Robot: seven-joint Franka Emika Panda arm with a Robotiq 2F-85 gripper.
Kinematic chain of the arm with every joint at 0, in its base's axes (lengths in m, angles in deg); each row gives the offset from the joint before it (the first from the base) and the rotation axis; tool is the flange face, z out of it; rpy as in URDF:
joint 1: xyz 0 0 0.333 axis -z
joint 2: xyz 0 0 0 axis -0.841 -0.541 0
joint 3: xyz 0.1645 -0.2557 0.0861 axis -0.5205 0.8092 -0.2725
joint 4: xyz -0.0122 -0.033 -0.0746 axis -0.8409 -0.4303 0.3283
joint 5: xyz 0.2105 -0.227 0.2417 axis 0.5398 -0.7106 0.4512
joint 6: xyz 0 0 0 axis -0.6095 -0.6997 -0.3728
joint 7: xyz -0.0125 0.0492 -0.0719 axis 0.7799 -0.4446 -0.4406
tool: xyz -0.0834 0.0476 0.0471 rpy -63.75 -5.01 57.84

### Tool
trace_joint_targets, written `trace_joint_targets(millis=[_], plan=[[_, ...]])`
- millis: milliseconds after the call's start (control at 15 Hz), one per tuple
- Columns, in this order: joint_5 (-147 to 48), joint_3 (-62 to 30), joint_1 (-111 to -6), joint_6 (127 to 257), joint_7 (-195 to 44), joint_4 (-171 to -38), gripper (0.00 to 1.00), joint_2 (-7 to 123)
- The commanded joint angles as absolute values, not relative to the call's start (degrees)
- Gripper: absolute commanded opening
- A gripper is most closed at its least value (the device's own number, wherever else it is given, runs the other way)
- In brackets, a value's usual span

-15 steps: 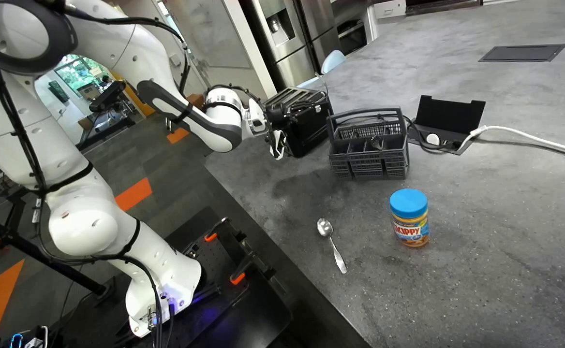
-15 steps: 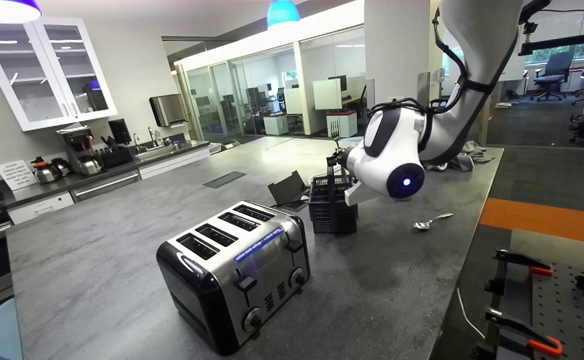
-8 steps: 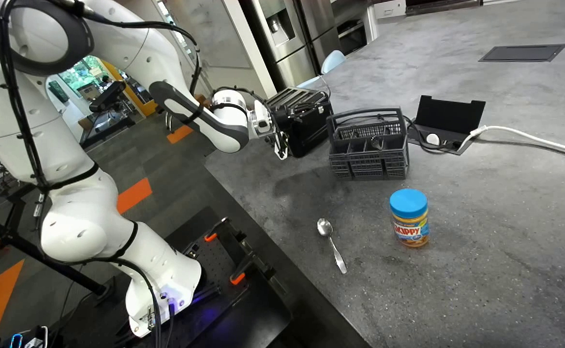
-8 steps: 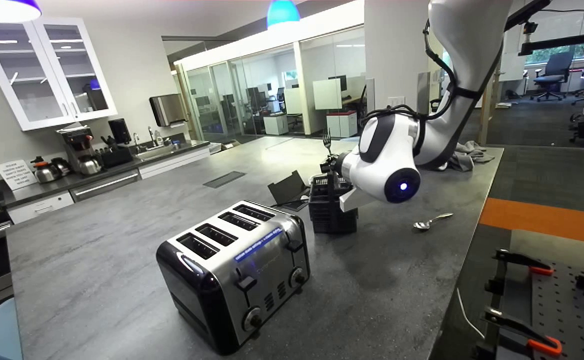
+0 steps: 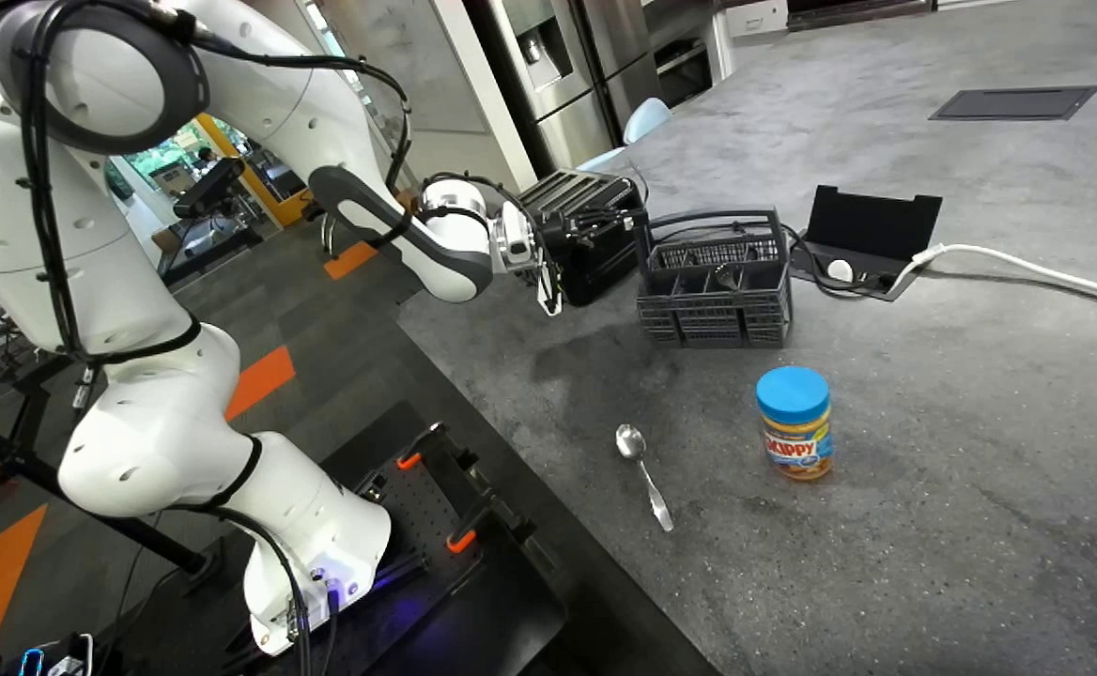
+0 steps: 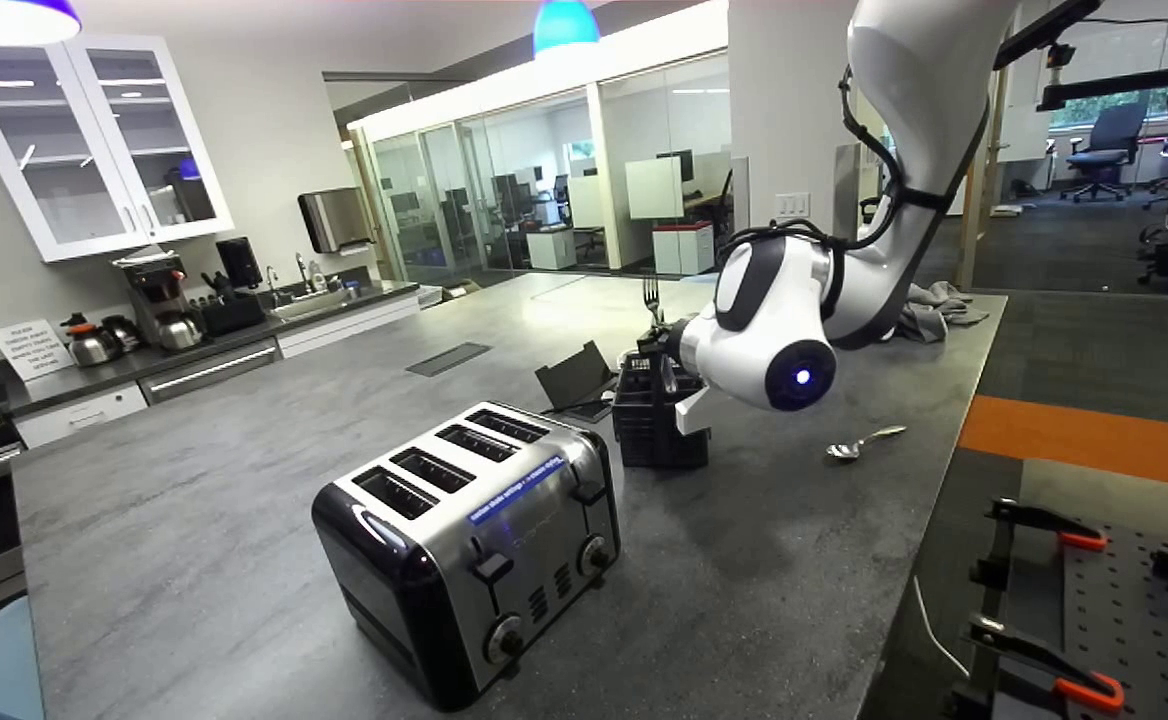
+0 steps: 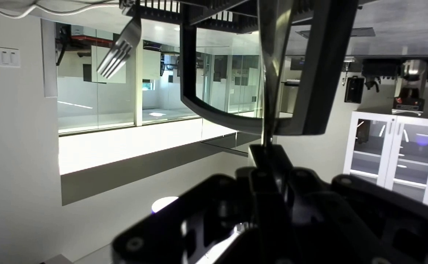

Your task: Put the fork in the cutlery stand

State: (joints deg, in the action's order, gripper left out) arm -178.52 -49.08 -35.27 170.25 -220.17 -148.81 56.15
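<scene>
Fork (image 6: 652,302): grey metal. Gripper (image 7: 268,147): black. Cutlery stand (image 5: 760,314): dark grey, grid pattern. Spoon (image 5: 644,469): shiny silver. Jar (image 5: 795,427): blue lid (image 5: 793,394), tan below (label (image 5: 798,453) mixes red, white and blue). Toaster (image 6: 464,560): silver and black, blue strip (image 6: 517,491). Counter (image 5: 962,376): mottled grey.

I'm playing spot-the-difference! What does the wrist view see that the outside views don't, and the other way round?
Only the wrist view clearly shows a second fork, apart from the gripper.

Only in both exterior views: the spoon and the toaster; only in an exterior view: the Skippy jar.

Shared: the gripper, the cutlery stand, and the held fork: handle in the wrist view, prongs in an exterior view.
</scene>
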Motion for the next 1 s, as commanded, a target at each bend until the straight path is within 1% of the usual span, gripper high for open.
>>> trace_joint_targets(millis=[0,267,600,800,933], plan=[[-178.8,-49.8,-34.7,169.7,-220.2,-148.7,0.02,55.8],[-179.3,-51.9,-33.3,167.8,-220.2,-148.3,0.02,53.9],[-179.9,-56.5,-29.1,164.5,-220.2,-148.4,0.02,51.7],[-179.8,-61.4,-24.7,161.8,-220.2,-149.1,0.02,51.0],[-180.1,-66.7,-20.0,159.3,-220.2,-149.8,0.02,50.3]])
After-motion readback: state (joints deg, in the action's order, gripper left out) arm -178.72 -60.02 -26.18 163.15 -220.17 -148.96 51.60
